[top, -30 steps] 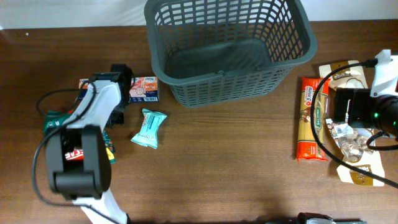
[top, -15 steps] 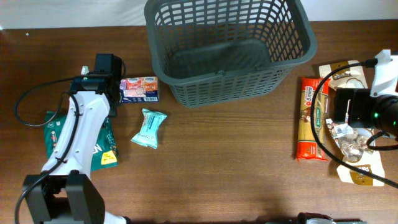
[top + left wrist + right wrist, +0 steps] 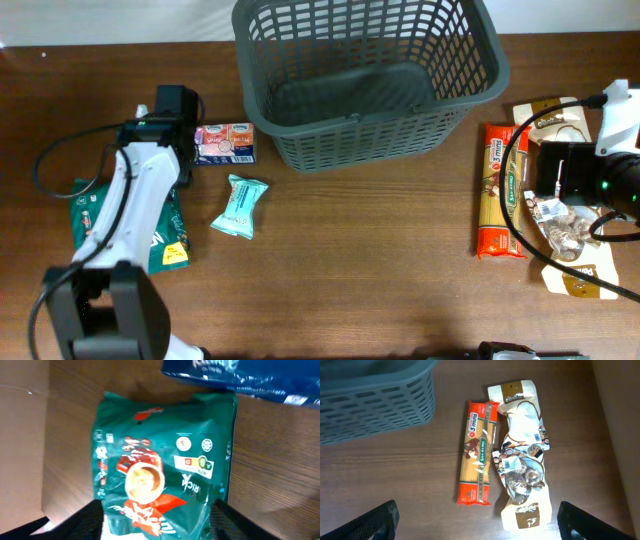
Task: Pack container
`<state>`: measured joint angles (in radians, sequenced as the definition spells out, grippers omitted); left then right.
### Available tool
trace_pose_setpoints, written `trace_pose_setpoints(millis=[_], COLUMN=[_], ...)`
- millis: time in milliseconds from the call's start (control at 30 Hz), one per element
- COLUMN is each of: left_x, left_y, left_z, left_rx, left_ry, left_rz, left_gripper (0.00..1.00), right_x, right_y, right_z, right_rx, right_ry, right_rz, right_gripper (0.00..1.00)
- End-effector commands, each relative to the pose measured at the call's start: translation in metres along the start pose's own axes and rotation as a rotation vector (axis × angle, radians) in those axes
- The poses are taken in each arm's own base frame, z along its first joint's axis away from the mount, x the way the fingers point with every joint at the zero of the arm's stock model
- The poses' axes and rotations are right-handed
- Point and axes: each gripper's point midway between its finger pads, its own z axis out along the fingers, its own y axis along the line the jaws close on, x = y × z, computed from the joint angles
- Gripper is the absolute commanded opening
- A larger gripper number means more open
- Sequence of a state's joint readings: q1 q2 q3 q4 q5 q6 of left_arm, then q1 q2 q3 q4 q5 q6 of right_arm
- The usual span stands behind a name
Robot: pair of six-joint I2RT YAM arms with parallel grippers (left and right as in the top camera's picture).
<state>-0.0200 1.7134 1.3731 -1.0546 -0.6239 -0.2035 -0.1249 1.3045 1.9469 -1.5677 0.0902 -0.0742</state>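
The container (image 3: 365,80), a large dark grey slotted basket, stands at the back centre, and nothing shows inside it. In the left wrist view my left gripper (image 3: 157,510) is open. Its black fingers (image 3: 92,515) flank the lower end of a green snack packet (image 3: 160,465) that lies flat on the table. From overhead that green packet (image 3: 160,240) is half hidden under my left arm (image 3: 140,190). My right gripper (image 3: 477,520) is open high above the table, near an orange pasta pack (image 3: 479,452) and a beige pouch (image 3: 522,445).
A pink-and-white carton (image 3: 224,143) and a small teal packet (image 3: 240,205) lie left of the basket. A blue pack (image 3: 240,375) lies just past the green packet. The pasta pack (image 3: 503,190) lies right of the basket, beside my right arm (image 3: 600,180).
My left arm has risen over the green packet. Its jaws have gone from shut to open. The right arm and the packets have not moved.
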Motion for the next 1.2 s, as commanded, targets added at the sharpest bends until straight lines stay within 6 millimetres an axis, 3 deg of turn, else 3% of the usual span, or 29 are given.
trace_pose_setpoints(millis=[0, 333, 500, 667, 800, 967, 1167], left_x=[0.007, 0.009, 0.003, -0.025, -0.052, -0.076, -0.078], left_y=[-0.017, -0.030, -0.040, -0.041, -0.031, -0.002, 0.050], left_z=[0.022, 0.029, 0.020, -0.018, -0.063, -0.130, -0.208], left_rx=[0.003, 0.046, 0.133, 0.272, 0.384, 0.484, 0.537], left_ry=[0.069, 0.090, 0.074, -0.029, -0.154, -0.338, -0.571], left_rz=[0.079, 0.085, 0.060, -0.012, -0.077, -0.155, -0.253], left_gripper=[0.71, 0.76, 0.76, 0.76, 0.76, 0.77, 0.77], right_x=[-0.002, -0.002, -0.002, -0.002, -0.002, -0.002, -0.002], right_y=[-0.006, -0.006, -0.006, -0.006, -0.006, -0.006, -0.006], right_z=[-0.006, -0.006, -0.006, -0.006, -0.006, -0.006, -0.006], right_rx=[0.025, 0.025, 0.025, 0.025, 0.025, 0.025, 0.025], right_ry=[-0.020, -0.020, -0.020, -0.020, -0.020, -0.020, -0.020], right_rz=[0.019, 0.019, 0.019, 0.019, 0.019, 0.019, 0.019], right_gripper=[0.99, 0.99, 0.99, 0.99, 0.99, 0.99, 0.99])
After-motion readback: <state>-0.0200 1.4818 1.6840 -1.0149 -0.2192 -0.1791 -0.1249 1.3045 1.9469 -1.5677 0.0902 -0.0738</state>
